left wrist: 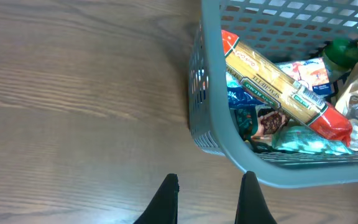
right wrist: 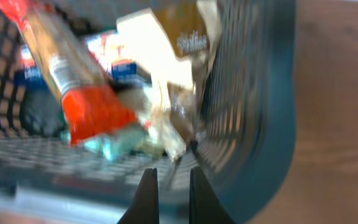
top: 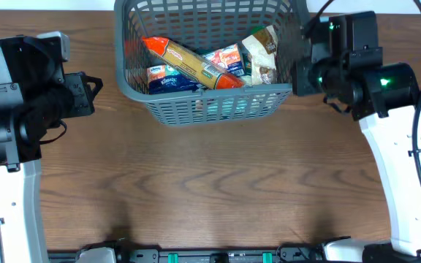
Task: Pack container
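Black fingertips on the left gripper (left wrist: 207,199) and right gripper (right wrist: 168,196) sit apart, holding nothing. Left hovers over bare wooden table (top: 210,197) beside the container (top: 210,109); right hangs at its right rim. Inside lie a long pasta packet (top: 192,63) and other packets. Packing looks nearly done; next calls for fetching any remaining item, none in view.

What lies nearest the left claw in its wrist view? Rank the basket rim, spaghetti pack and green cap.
1. Basket rim, just ahead of the left claw.
2. Spaghetti pack, inside, lying diagonally.
3. Green cap, far right corner.
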You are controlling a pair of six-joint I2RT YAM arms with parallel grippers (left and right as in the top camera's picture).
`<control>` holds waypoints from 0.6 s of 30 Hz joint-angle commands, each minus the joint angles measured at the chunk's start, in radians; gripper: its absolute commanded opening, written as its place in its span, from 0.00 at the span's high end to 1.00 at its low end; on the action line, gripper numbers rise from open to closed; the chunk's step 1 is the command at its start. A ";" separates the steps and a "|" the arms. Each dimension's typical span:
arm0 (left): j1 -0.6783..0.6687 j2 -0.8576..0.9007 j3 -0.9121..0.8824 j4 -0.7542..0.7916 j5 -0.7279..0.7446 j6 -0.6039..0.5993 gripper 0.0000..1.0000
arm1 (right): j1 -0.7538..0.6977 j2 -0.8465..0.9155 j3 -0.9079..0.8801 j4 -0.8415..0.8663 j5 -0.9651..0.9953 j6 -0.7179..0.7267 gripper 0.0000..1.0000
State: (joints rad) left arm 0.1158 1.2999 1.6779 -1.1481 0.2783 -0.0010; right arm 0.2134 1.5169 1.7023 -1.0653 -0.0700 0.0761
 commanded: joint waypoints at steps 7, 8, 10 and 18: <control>0.001 -0.001 0.008 -0.003 0.005 -0.004 0.94 | -0.007 0.108 0.016 0.019 0.025 0.013 0.99; 0.001 -0.001 0.008 -0.003 0.005 -0.004 0.94 | -0.007 0.117 0.016 0.008 0.025 0.013 0.99; 0.001 -0.001 0.008 -0.003 0.005 -0.004 0.94 | -0.007 0.127 0.016 -0.010 0.025 0.013 0.99; 0.001 -0.001 0.008 -0.003 0.005 -0.004 0.94 | -0.007 0.127 0.048 -0.188 0.010 -0.022 0.99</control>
State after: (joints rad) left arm 0.1158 1.2999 1.6779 -1.1484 0.2813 -0.0010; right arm 0.2134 1.6390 1.7649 -1.1755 -0.0704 0.0708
